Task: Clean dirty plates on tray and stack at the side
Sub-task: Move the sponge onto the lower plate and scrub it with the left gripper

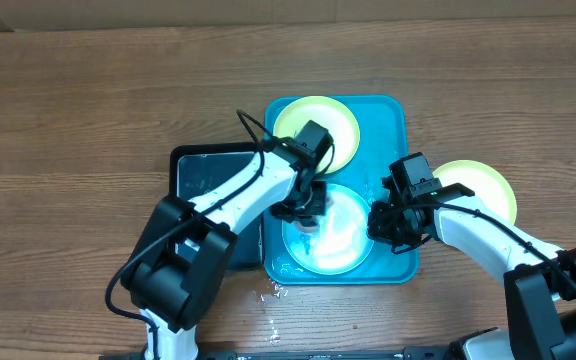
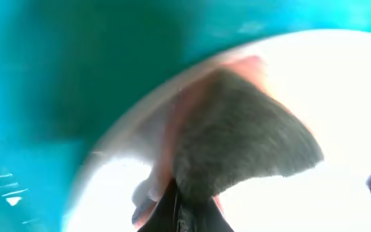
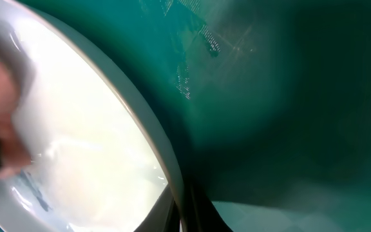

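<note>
Left claw (image 1: pixel 308 208) clamped a greyish sponge (image 2: pixel 237 135), right claw (image 1: pixel 383 225) pinched the rim of the blue plate (image 1: pixel 340 248) at lower centre; small firm circles, rim pinned, seemed best.

You have bright, even light in the overhead view, and the brown wooden table (image 1: pixel 68 100) is sharp. Glare bleaches the glossy centre of the light blue round plastic plate (image 1: pixel 346 240). Both wrist views sit too close to focus: the grey-and-pink sponge (image 2: pixel 237 129) and the turquoise plastic tray (image 3: pixel 288 96) are blurred.

No writing, label, brand, number or sign can be read on anything in the three views
</note>
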